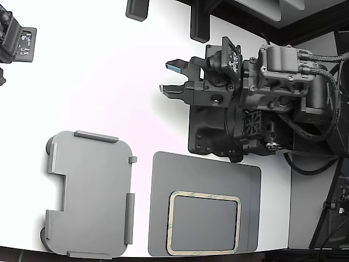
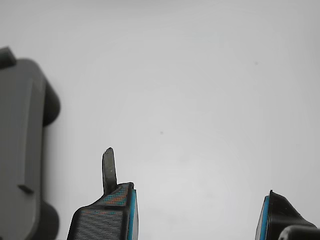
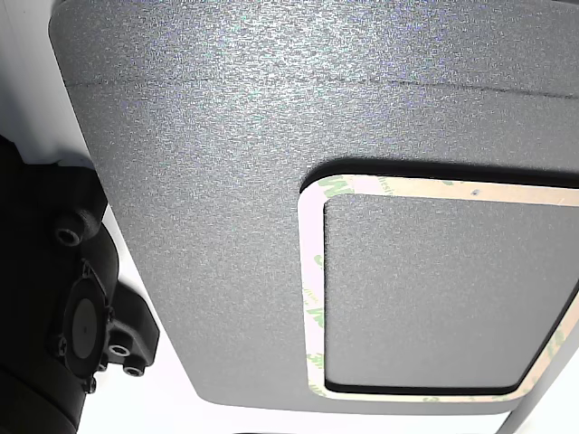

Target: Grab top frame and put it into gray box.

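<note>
- gripper (image 1: 170, 78) wide open, nothing between the fingers, touching nothing; hangs over bare white table (image 1: 98, 71), fingers pointing toward the exterior view's left
- wrist view: two blue-edged fingertips (image 2: 120, 210) well apart, only white table between them; thin dark blade sticks out past one tip
- top frame (image 1: 204, 222) lies flat on dark gray mat (image 1: 207, 174), near the mat's lower edge in exterior view, well apart from gripper
- other view: frame (image 3: 312, 271) sits flush on mat (image 3: 199, 181), pale beige border with green mottling, mat surface showing through its open centre
- gray box (image 1: 90, 194) empty, on the table just beside the mat on the exterior view's left, not touching it; stepped notch on its far-left side
- box edge (image 2: 20, 150) shows in wrist view, off to one side of the fingers
</note>
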